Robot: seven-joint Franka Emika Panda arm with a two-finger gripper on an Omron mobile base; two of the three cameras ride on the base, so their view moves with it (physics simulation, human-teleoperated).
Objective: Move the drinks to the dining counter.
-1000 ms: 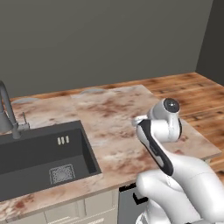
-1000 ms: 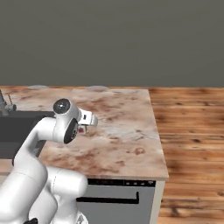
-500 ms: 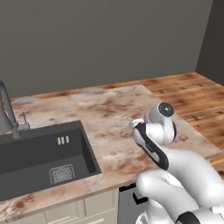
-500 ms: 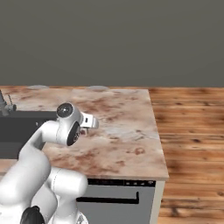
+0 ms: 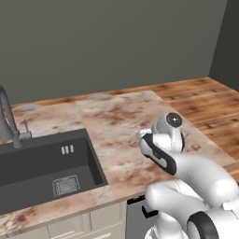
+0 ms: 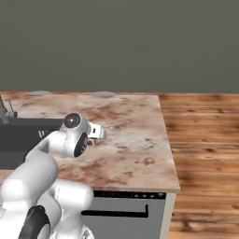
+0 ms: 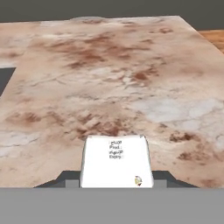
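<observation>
Hand view, item one: your gripper (image 7: 116, 186) clasped a white labelled carton (image 7: 116, 162) above the counter (image 7: 109, 83). Item two: sink (image 5: 42, 163), left of your arm.

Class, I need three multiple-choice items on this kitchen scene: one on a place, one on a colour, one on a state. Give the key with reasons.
1. Where is the sink?
A. In the counter's left part
B. At the counter's right end
C. On the floor

2. What colour is the drink in the gripper?
A. Green
B. White
C. Black

3. What state is the drink in?
A. Lying in the sink
B. Standing on the floor
C. Held in the gripper

Key: 1 A, the sink is set into the counter left of the arm. 2 B, the drink is white. 3 C, the gripper has it between its fingers.
</observation>
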